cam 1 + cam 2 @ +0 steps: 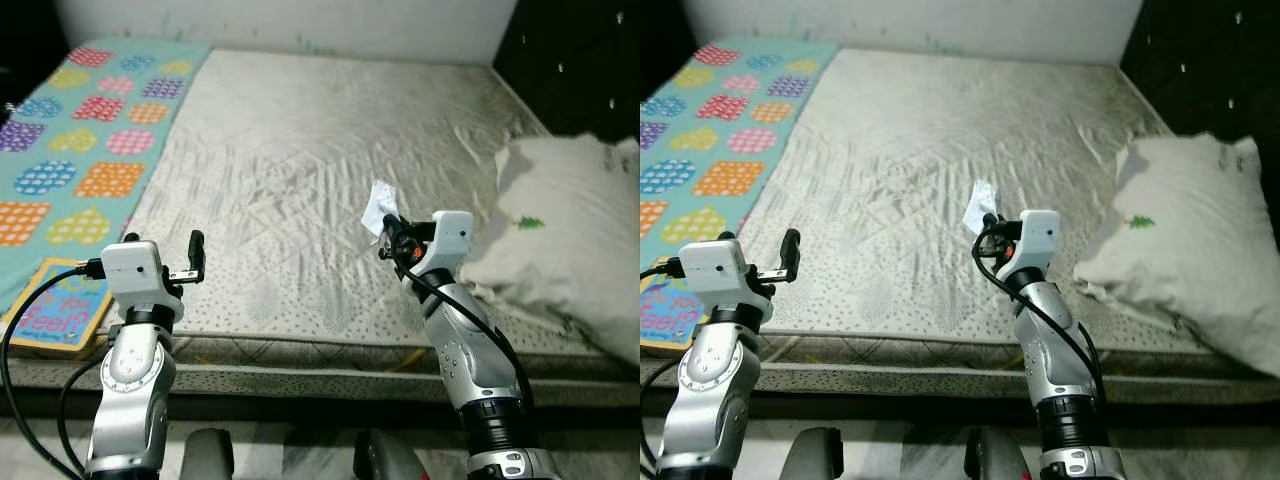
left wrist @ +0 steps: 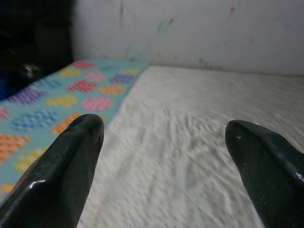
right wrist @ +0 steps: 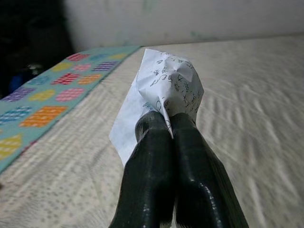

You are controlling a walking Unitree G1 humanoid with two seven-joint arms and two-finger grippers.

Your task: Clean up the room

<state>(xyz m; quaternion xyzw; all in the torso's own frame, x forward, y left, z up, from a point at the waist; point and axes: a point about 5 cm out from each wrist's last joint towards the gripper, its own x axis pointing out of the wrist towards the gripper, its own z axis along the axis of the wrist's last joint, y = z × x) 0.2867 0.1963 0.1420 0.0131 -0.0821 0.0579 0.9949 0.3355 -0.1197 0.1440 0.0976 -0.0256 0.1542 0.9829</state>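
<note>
My right gripper (image 3: 167, 124) is clamped on the crumpled paper (image 3: 167, 88), held above the mattress (image 1: 300, 140) at about 3 o'clock. I'd hold that pinch firm and carry it level to a bin. My left gripper (image 2: 164, 142), fingers apart, hovers at 9 o'clock.

A bare quilted mattress (image 1: 300, 180) is spreading out ahead of both grippers, its near edge lying just below them. A teal blanket with coloured hearts (image 1: 90, 140) is covering the strip beyond and outward of the left gripper (image 1: 197, 258). A children's book (image 1: 60, 305) is resting on the mattress edge just beside that arm. A white pillow (image 1: 560, 240) is lying outward of the right gripper (image 1: 388, 238).
</note>
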